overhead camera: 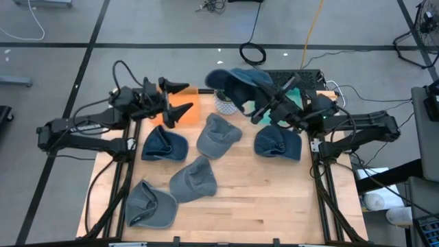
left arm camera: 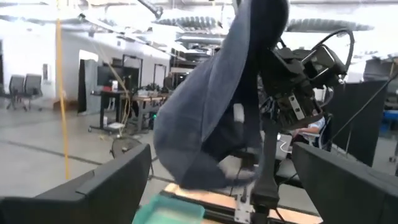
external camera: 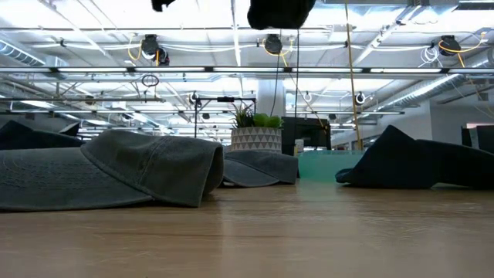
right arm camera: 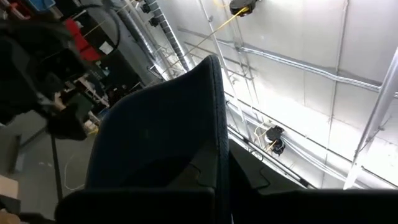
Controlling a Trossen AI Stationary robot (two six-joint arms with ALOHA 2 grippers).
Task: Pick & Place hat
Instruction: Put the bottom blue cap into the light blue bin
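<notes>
Jaws of the right gripper [overhead camera: 260, 111] pinch a soft, light, floppy hat [overhead camera: 236, 81] that droops above the table [overhead camera: 274, 206]; its stiffer brim grips best, while the left gripper [overhead camera: 171, 103] waits spread.

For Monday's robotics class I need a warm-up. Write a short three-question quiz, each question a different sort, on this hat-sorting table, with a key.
1. True or false: the right gripper is shut on the dark blue cloth cap, held up in the air above the table.
2. Multiple choice: the left gripper is (A) open and holding nothing, (B) shut on a grey cap, (C) pressing on the plant pot.
3. Fill in: the small patterned white plant pot stands between the orange box and the ____ tray.

Key: 1 true; 2 A; 3 teal.
</notes>
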